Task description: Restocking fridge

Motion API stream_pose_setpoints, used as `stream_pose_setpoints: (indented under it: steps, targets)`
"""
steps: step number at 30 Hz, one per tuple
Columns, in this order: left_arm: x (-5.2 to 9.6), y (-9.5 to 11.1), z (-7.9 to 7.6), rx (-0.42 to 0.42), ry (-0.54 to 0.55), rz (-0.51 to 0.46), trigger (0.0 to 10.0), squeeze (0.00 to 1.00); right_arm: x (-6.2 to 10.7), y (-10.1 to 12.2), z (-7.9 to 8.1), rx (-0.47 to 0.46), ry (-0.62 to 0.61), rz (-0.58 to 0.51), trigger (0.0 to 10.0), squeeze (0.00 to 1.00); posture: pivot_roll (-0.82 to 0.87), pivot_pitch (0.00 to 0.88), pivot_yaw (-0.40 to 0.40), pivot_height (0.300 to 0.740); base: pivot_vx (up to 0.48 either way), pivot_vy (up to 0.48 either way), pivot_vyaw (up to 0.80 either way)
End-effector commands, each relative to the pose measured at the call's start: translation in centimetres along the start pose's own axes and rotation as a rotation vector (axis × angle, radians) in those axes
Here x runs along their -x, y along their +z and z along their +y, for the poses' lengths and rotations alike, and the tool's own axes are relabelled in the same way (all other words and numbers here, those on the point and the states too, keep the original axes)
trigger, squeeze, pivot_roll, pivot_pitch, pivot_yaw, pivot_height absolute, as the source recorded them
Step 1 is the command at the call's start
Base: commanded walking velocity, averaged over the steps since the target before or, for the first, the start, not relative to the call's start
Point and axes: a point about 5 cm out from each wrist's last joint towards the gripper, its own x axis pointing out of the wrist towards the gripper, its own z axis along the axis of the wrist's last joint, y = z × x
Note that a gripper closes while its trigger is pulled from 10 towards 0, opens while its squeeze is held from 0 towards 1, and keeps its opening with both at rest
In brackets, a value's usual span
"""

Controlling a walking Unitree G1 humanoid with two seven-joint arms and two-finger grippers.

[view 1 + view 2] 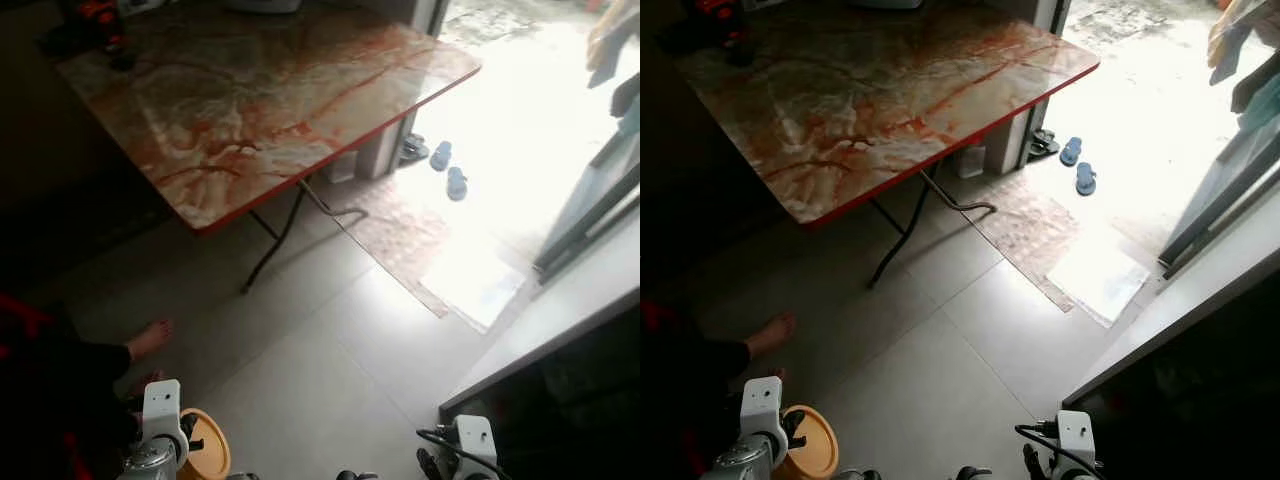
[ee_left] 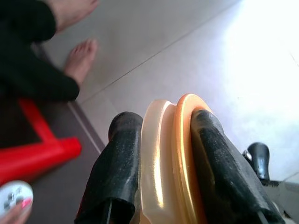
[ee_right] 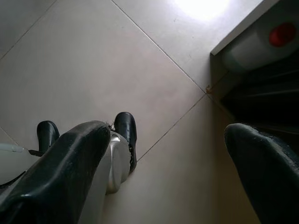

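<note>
My left gripper (image 2: 163, 186) is shut on a pale yellow round container with an orange lid (image 2: 170, 154), its black fingers (image 2: 117, 172) pressing on both flat sides. From the head, that container (image 1: 207, 450) sits low at the bottom left, beside my left wrist. My right gripper (image 3: 163, 177) hangs open over the floor tiles with nothing between its fingers. Beside it is the open fridge (image 1: 560, 400), dark inside. A white bottle with a red cap (image 3: 261, 42) lies on a fridge shelf.
A marble-patterned folding table (image 1: 270, 90) with a red edge stands ahead to the left. A person's bare feet (image 1: 150, 338) and a red stool (image 2: 37, 149) are close on my left. Slippers (image 1: 448, 170) and a mat (image 1: 400, 230) lie by the bright doorway.
</note>
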Motion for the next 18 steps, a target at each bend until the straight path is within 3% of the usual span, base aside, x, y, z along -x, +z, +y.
stream_pose_setpoints:
  steps: [1, 5, 9, 13, 16, 18]
  targets:
    - [0.4, -2.0, 0.3, -0.041, -0.014, 0.072, 10.0, 0.00, 0.2, -0.8, -0.1, 0.005, -0.005, 0.033, 10.0, 0.00, 0.04, 0.155, -0.039, 0.740, 0.000, 0.000, -0.80]
    - [0.4, -2.3, 0.3, -0.024, -0.007, 0.085, 10.0, 0.00, 0.2, -1.0, -0.1, 0.010, -0.002, 0.041, 10.0, 0.00, 0.04, 0.148, -0.038, 0.740, 0.000, 0.000, -0.80]
    - [0.5, -2.6, 0.4, -0.022, -0.006, 0.096, 10.0, 0.00, 0.2, -1.1, -0.1, 0.013, -0.005, 0.046, 10.0, 0.00, 0.03, 0.141, -0.036, 0.740, 0.000, 0.395, -0.80]
    - [0.5, -2.9, 0.4, -0.021, -0.008, 0.104, 10.0, 0.00, 0.2, -1.1, -0.1, 0.016, -0.005, 0.051, 10.0, 0.00, 0.03, 0.135, -0.032, 0.740, 0.000, 0.000, 0.00]
    - [0.6, -3.2, 0.4, -0.016, -0.011, 0.110, 10.0, 0.00, 0.2, -1.2, 0.0, 0.019, -0.004, 0.054, 10.0, 0.00, 0.04, 0.132, -0.031, 0.740, 0.000, 0.379, 0.00]
    - [0.6, -3.3, 0.4, -0.019, -0.010, 0.112, 10.0, 0.00, 0.2, -1.2, 0.0, 0.020, -0.003, 0.056, 10.0, 0.00, 0.04, 0.132, -0.030, 0.740, 0.000, 0.412, -0.80]
